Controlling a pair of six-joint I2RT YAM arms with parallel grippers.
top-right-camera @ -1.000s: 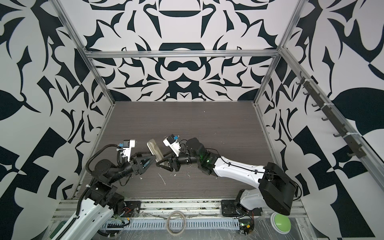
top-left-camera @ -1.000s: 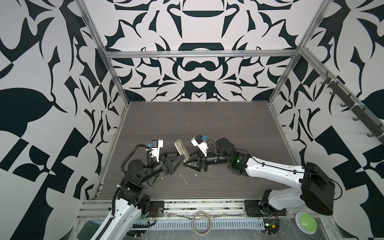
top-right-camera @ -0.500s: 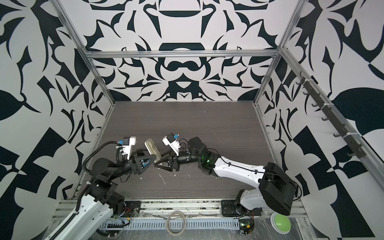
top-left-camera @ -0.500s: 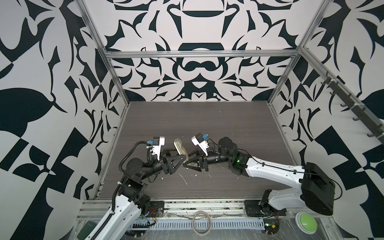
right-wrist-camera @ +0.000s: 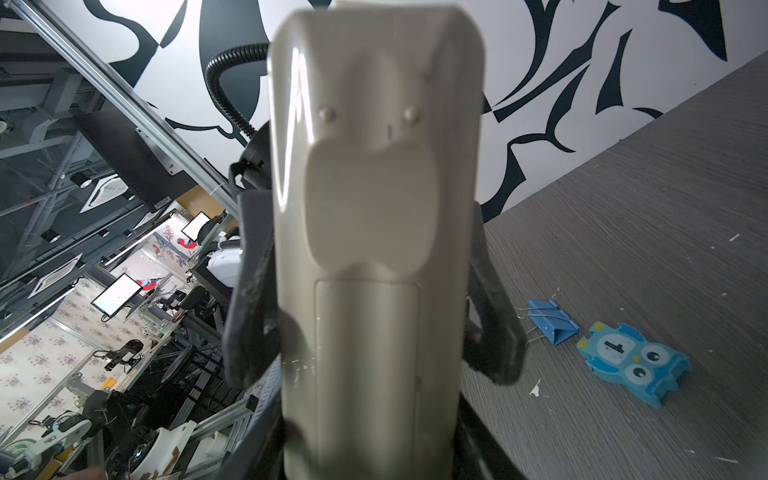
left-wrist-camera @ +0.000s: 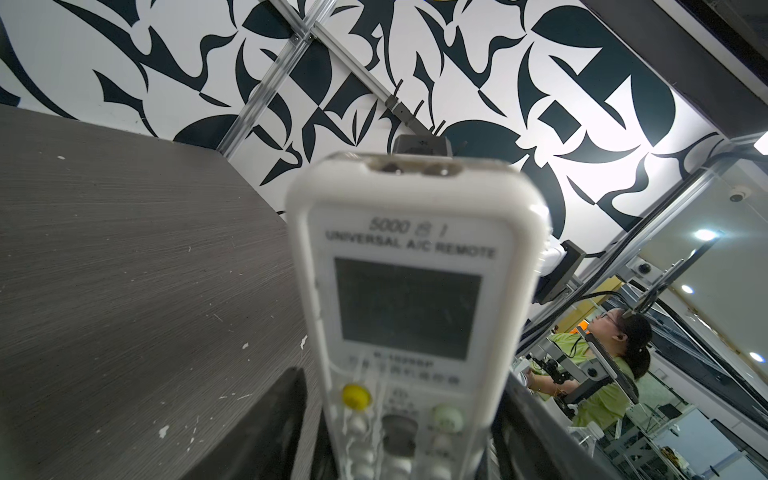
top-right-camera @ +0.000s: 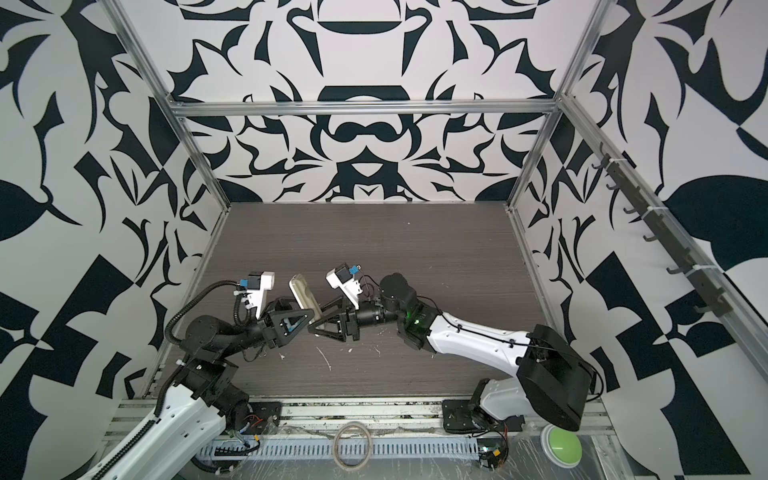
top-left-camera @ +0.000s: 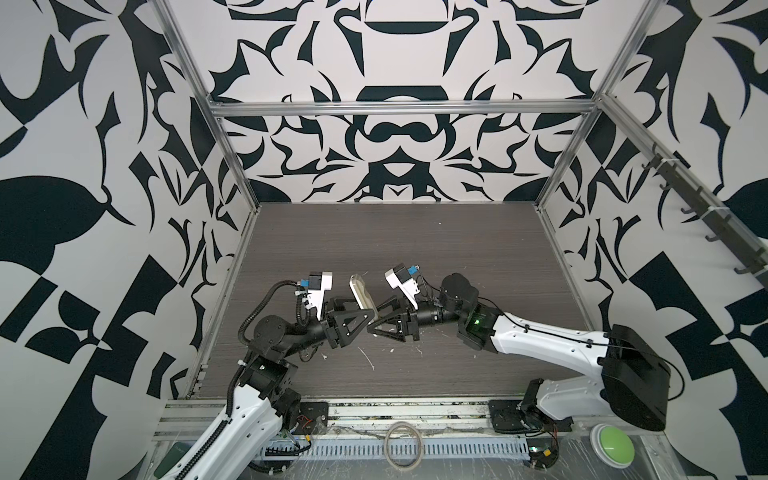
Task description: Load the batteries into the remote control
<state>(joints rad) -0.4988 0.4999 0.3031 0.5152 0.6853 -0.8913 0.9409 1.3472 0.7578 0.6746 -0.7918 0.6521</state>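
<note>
The white remote control (top-left-camera: 362, 297) is held tilted above the table in both top views, also (top-right-camera: 303, 297). My right gripper (top-left-camera: 376, 328) is shut on its lower end. The right wrist view shows its plain back (right-wrist-camera: 374, 249) with the cover panel shut. My left gripper (top-left-camera: 365, 320) meets it from the left and straddles the same end. In the left wrist view the screen and buttons (left-wrist-camera: 411, 291) face the camera. One finger (left-wrist-camera: 266, 424) stands a sliver off the remote's edge, so the jaws are open around it. The batteries are out of view.
A blue owl toy (right-wrist-camera: 631, 361) and a blue binder clip (right-wrist-camera: 552, 324) lie on the dark wood-grain table (top-left-camera: 415, 249). White scraps (top-left-camera: 368, 359) are scattered near the front. Patterned walls close in three sides. A green button (top-left-camera: 611, 444) sits past the front rail.
My left gripper has risen a little beside the remote, and its jaws have narrowed around it. The right gripper has kept the remote nearly still.
</note>
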